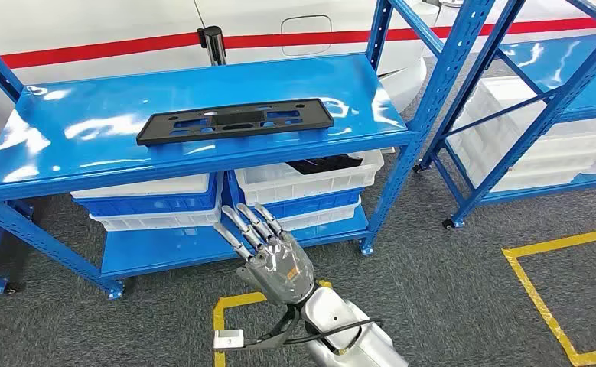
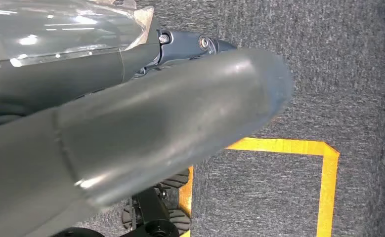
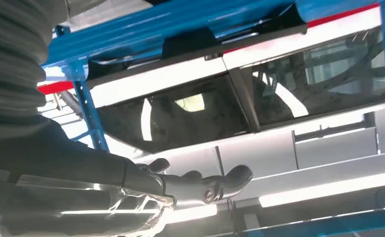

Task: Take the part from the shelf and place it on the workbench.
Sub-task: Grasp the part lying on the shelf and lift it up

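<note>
Bright overhead light, white glare patches on the glossy blue shelf (image 1: 203,107); head view sharp, close hand (image 2: 131,138) blurred in left wrist view.

Right arm (image 1: 340,325) raised, right hand (image 1: 268,248) empty, fingers (image 1: 242,225) extended and apart, pointing forward. Left hand (image 2: 131,133) hangs low, finger state unclear.

The right hand (image 1: 273,252) has a silvery-grey palm shell under a clear glossy film, with slim metallic fingers (image 1: 242,227) showing darker segments. Its forearm (image 1: 348,332) is a smooth silver casing; a black cable (image 1: 310,330) loops off it to a small white camera (image 1: 228,339). The left hand (image 2: 131,143) shows a thick matte grey thumb, with dark parts and screw heads (image 2: 203,42) behind it
</note>
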